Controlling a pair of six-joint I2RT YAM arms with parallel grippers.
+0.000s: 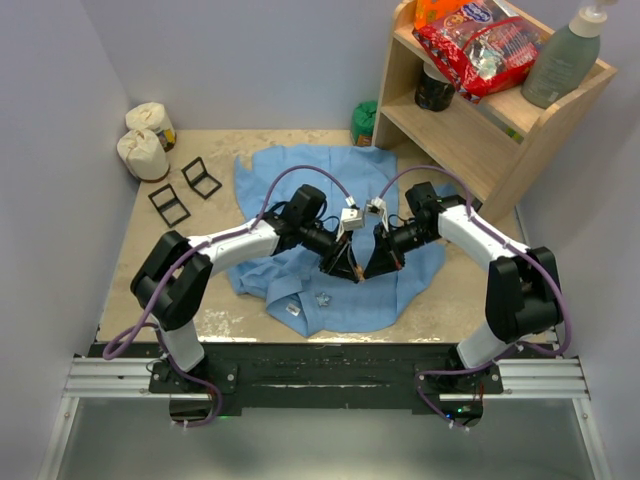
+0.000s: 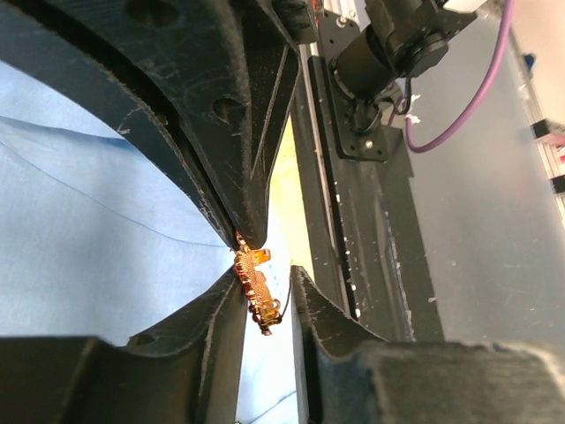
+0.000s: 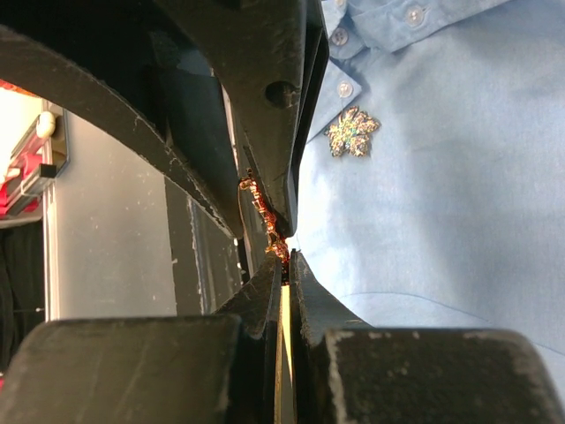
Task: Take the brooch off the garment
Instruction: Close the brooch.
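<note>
Garment (image 1: 300, 180) is spread flat across the table (image 1: 235, 322), collar end toward the arm bases. Both arms meet over its middle. Gold-and-red brooch (image 2: 256, 287) sits right at the meeting point, between the two sets of fingers and well above the blue cloth. Right gripper (image 3: 284, 265) is pinched nearly closed on one end of the brooch, with only a sliver of gap in the right wrist view. Left gripper (image 2: 269, 300) has its fingers parted around the other end: the brooch lies against one finger, with a clear gap to the other. Can't tell whether the pin is in the fabric or free. A second piece, a silver-green leaf-shaped brooch (image 3: 351, 132), lies flat on the shirt front just beside the button row near the collar, apart from both grippers.
</note>
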